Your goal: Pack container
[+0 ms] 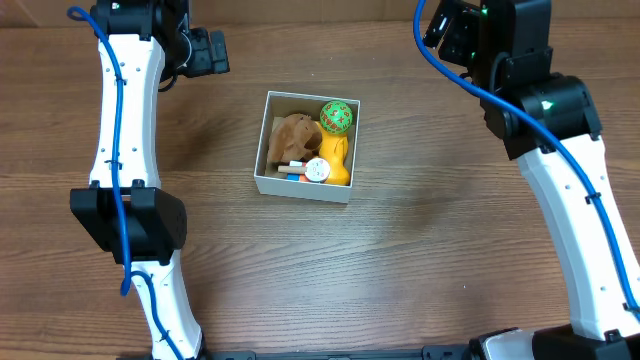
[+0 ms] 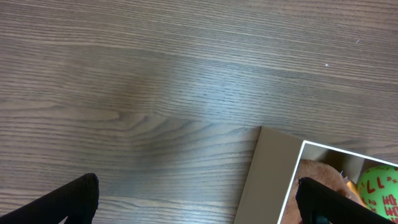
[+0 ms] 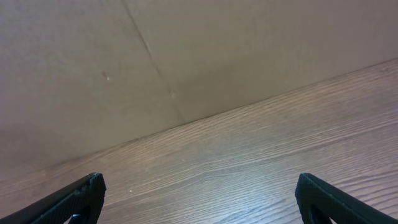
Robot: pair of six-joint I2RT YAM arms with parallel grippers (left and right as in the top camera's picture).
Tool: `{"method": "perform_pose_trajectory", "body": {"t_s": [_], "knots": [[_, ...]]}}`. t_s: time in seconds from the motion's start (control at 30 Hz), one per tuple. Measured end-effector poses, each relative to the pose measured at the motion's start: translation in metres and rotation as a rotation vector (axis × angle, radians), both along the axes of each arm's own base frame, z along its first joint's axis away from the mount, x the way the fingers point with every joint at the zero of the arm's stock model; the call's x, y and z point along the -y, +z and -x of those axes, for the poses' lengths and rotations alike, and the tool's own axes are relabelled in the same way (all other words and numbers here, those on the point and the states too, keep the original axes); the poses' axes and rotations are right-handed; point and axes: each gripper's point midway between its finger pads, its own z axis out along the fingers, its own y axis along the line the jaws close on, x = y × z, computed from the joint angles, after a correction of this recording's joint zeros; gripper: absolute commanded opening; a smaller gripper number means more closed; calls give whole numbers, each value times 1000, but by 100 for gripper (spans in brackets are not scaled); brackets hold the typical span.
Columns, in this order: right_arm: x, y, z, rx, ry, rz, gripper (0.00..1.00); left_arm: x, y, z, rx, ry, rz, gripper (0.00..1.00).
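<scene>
Looking done: seeing no toys outside the box [image 1: 300, 190], sitting in the middle of the table [image 1: 400, 260] with brown toy [image 1: 292, 135], green ball [image 1: 337, 117], yellow toy [image 1: 338, 160] inside. Spreading left gripper [image 2: 199, 208] and right gripper [image 3: 199, 202] wide, gripping nothing.

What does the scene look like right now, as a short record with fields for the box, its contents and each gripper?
container: white-walled cardboard box, open top, mid-table
contents: brown plush toy, green ball, yellow toy, small white round item
left gripper: open, empty, above the table near a container corner
right gripper: open, empty, away from the container
surface: wooden table
</scene>
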Motion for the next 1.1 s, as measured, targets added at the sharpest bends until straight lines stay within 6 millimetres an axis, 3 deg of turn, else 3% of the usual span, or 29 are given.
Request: {"method": "perform_pose_trajectory", "body": {"t_s": [0.43,0.53,0.67,0.77,0.83,0.87,0.93,1.0,1.1], "knots": [[15,-5,5,-31,-47,94,100,0,0,0,0,0,0,100],[18,5,11,-9,-53,94,100,0,0,0,0,0,0,100],[28,77,55,189,-54,34,100,0,0,0,0,0,0,100],[47,156,129,449,-58,-32,100,0,0,0,0,0,0,100],[63,190,187,613,-65,-61,100,0,0,0,0,0,0,100],[70,198,214,683,-68,-72,100,0,0,0,0,0,0,100],[82,197,251,770,-83,-81,100,0,0,0,0,0,-1,100],[92,172,277,805,-106,-77,100,0,0,0,0,0,0,100],[97,115,279,776,-126,-49,100,0,0,0,0,0,0,100]]}}
